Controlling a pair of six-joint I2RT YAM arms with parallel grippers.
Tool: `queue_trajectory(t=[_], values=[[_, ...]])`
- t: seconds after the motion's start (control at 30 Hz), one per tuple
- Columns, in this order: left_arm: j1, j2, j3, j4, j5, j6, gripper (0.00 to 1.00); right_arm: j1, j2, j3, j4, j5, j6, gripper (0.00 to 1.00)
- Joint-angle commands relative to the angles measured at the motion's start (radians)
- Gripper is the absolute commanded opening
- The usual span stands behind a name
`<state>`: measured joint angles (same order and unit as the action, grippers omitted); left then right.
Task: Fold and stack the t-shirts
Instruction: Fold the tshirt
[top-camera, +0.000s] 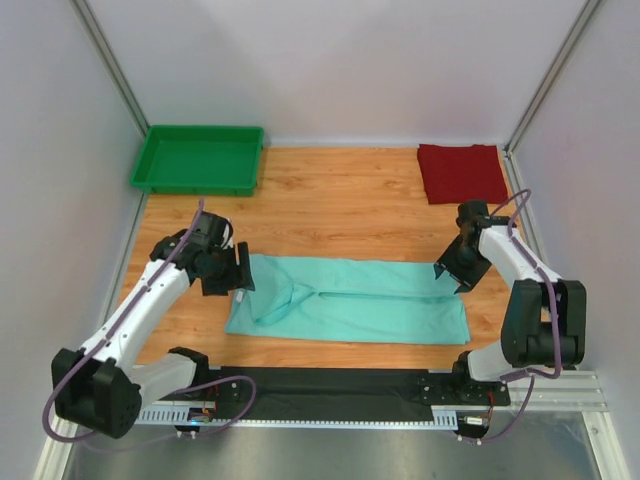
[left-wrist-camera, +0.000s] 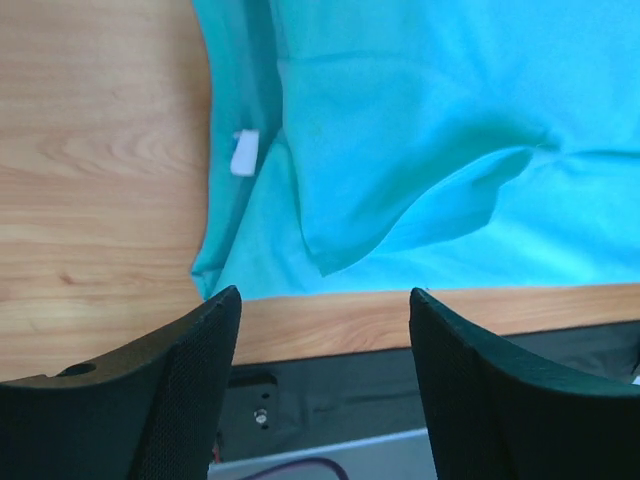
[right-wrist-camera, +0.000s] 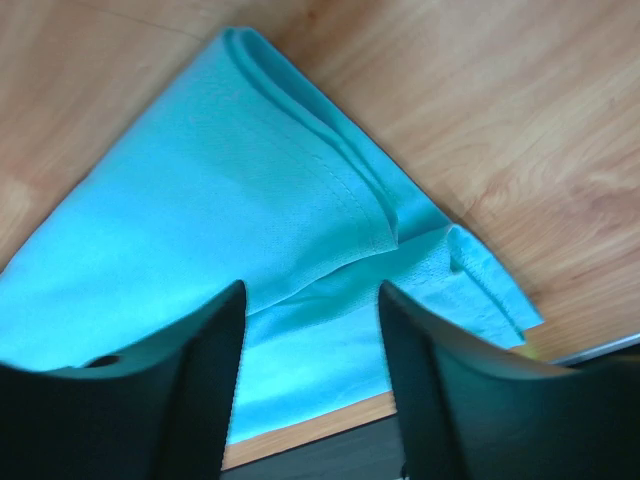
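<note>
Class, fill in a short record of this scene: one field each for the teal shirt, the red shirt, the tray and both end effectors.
Teal shirt: folded into a long strip, lying flat on the near table
Red shirt: folded, far right corner
Green tray: far left corner
Left end effector: open, at the teal shirt's collar end, holding nothing
Right end effector: open, at its opposite end, holding nothing

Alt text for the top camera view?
A teal t-shirt lies folded into a long strip on a wooden table, the left gripper at its collar end, the right gripper at the other. A folded dark red t-shirt sits far right, a green tray far left.
</note>
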<state>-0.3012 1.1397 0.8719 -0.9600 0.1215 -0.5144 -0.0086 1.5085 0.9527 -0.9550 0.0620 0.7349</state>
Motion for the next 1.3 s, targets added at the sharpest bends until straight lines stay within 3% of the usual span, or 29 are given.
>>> queue_trajectory(t=[0.0, 0.13, 0.2, 0.27, 0.37, 0.5, 0.7, 1.27], values=[[0.007, -0.064, 0.094, 0.044, -0.109, 0.016, 0.75, -0.002, -0.082, 0.069, 0.071, 0.044, -0.121, 0.61], [0.062, 0.141, 0.197, 0.179, -0.06, 0.086, 0.68, -0.031, 0.048, 0.185, 0.163, -0.063, -0.195, 0.61], [0.092, 0.297, 0.264, 0.207, -0.005, 0.135, 0.55, -0.036, 0.105, 0.265, 0.165, -0.119, -0.224, 0.54], [0.114, 0.411, 0.301, 0.217, 0.012, 0.152, 0.54, -0.042, 0.159, 0.307, 0.179, -0.152, -0.236, 0.44], [0.128, 0.521, 0.375, 0.198, 0.032, 0.168, 0.55, -0.051, 0.234, 0.366, 0.129, -0.171, -0.268, 0.49], [0.128, 0.561, 0.411, 0.188, -0.014, 0.174, 0.55, -0.063, 0.272, 0.37, 0.098, -0.131, -0.305, 0.51], [0.128, 0.58, 0.398, 0.19, -0.002, 0.175, 0.44, -0.076, 0.233, 0.293, 0.091, -0.119, -0.315, 0.47], [0.129, 0.597, 0.355, 0.176, -0.026, 0.192, 0.49, -0.079, 0.26, 0.248, 0.079, -0.01, -0.367, 0.5]])
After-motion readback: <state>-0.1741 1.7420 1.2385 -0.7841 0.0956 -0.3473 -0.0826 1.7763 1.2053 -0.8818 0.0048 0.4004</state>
